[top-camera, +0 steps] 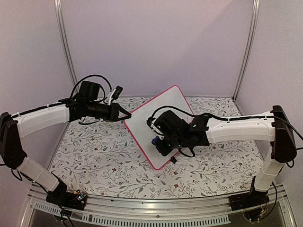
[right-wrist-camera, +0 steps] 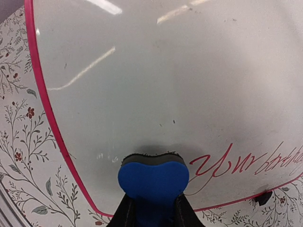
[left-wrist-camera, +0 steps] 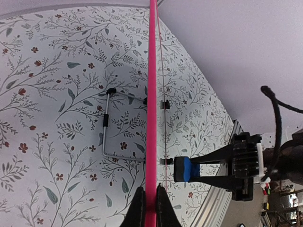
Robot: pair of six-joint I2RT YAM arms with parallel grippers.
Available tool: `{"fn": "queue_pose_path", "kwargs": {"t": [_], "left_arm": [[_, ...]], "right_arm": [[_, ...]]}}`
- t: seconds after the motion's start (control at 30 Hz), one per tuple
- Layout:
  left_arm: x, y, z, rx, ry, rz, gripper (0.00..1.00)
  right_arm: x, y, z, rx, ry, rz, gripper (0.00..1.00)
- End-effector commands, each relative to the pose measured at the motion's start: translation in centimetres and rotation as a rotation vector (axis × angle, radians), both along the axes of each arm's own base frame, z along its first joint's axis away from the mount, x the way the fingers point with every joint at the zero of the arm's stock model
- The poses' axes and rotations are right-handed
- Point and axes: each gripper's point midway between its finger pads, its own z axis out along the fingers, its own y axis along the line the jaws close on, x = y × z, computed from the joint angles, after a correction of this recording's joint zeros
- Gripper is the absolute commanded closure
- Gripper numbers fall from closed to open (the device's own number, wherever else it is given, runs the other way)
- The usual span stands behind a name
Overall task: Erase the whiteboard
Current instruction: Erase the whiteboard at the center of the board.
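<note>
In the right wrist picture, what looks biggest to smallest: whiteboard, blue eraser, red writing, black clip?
1. Pink-framed white whiteboard.
2. Red cursive writing and blue eraser block: alike; the eraser is nearer and the writing runs off-frame.
3. Small black clip.

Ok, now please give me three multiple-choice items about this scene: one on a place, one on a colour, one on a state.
1. Where is the blue eraser relative to the whiteboard?
A. lying loose beside it
B. hidden behind it
C. at its face, held by the right gripper

2. What colour is the handwriting?
A. grey
B. red
C. green

3. The left gripper is:
A. shut on the whiteboard's frame
B. open, off the board
C. shut on nothing

Answers:
1. C, the right wrist view shows the fingers holding the eraser at the board, left of the handwriting.
2. B, the strokes read red.
3. A, its fingers pinch the pink frame edge.
</note>
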Motion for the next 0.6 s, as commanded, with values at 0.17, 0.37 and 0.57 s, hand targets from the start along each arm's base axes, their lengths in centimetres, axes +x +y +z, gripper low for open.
{"fn": "queue_pose_path", "kwargs": {"t": [0.17,0.37,0.57], "left_arm": [[-0.5,-0.7,0.5,-0.022,-0.036,-0.048,1.00],[-0.4,-0.7,0.4,-0.013,-0.042,-0.040,1.00],[-0.4,-0.6,0.4,-0.011,-0.042,-0.039,1.00]], "right_arm": [[4.8,0.7,5.7,0.047,-0.132,-0.016,1.00],[4.1,0.4,1.3,0.043,-0.037,0.028,1.00],[1.8,-1.1,-2.8,0.017,0.067,0.043,1.00]]}}
